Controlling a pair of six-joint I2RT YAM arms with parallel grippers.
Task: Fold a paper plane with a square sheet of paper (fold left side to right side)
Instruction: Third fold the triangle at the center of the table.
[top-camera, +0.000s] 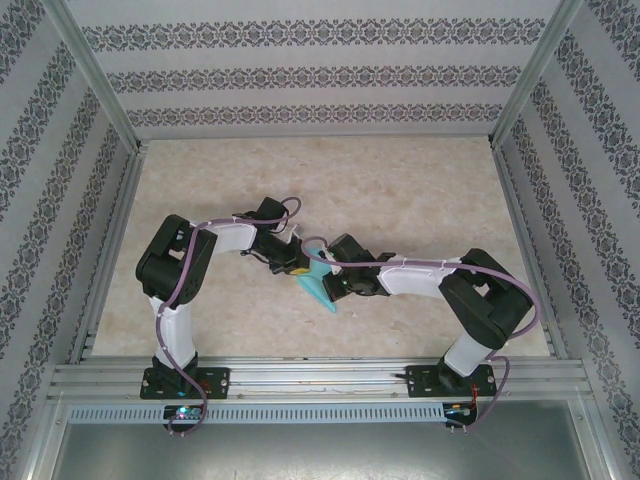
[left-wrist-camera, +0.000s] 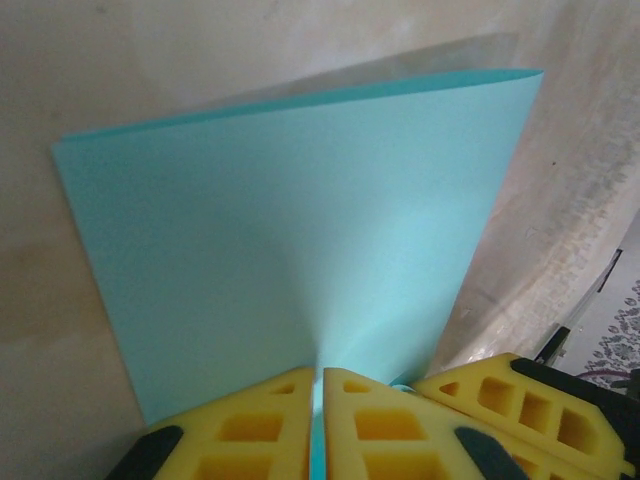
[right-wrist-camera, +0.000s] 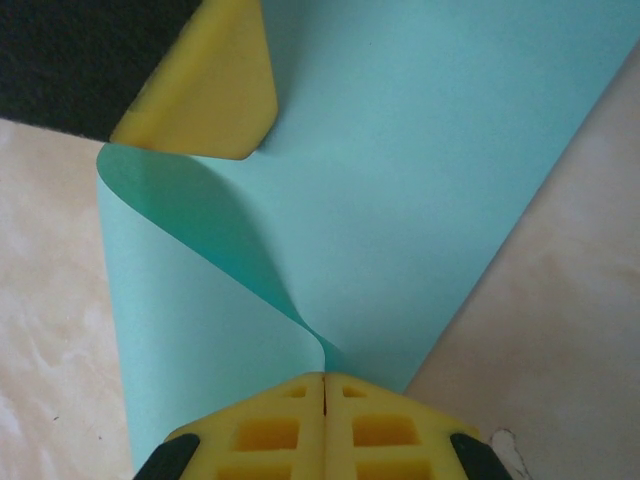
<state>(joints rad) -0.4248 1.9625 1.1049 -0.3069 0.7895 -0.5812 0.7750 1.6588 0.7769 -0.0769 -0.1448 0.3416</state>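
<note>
Nearest the lens in the left wrist view, the left claw (left-wrist-camera: 318, 425) is starting to open at the near edge of the square sheet of paper (left-wrist-camera: 300, 230), with turquoise paper still between its yellow pads. In the right wrist view the right claw (right-wrist-camera: 322, 405) is closed on the paper, where a loose curl of it is gathered in. The two claws are set close to each other at different places on the sheet, so neither arm is nearer. From both, the sheet stretches straight ahead. It is doubled over in a rounded bend, not a pressed crease. From above, it is seen as a slim sliver between the claws, its long axis running roughly near to far at mid-table. Whether it touches the table (top-camera: 400, 190) beyond cannot be told. The fold is judged unfinished: the left layer must be laid flat over the right.
</note>
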